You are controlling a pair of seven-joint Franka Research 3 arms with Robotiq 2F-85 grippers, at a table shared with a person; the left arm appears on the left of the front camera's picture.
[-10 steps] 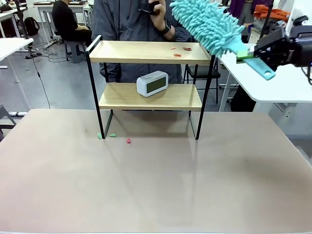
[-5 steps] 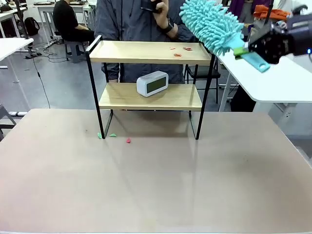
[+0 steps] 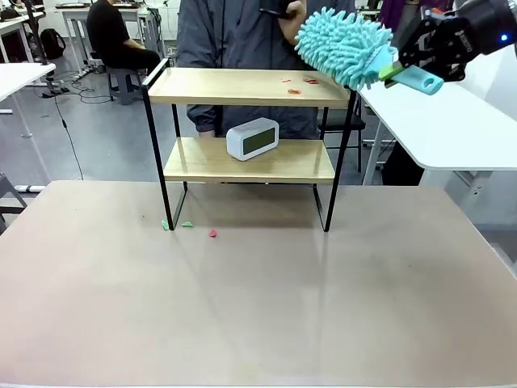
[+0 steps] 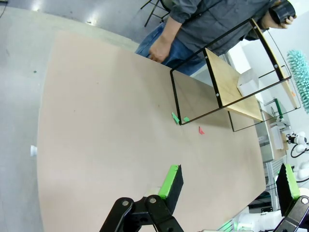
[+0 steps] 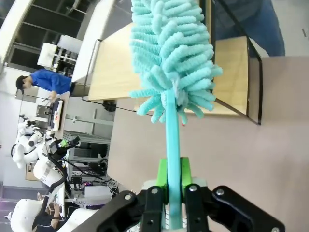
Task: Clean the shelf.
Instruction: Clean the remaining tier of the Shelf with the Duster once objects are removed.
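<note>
Two-tier light-wood shelf (image 3: 242,87) in thin black frame placed upper centre of front view. Fluffy turquoise duster (image 3: 343,48) held over its top board's right end, handle clamped by right gripper (image 5: 173,176). Left gripper (image 4: 229,186) jaws spread wide, empty.

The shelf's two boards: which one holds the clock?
The lower board: the white digital clock stands on it. The upper board carries red scraps instead.
</note>
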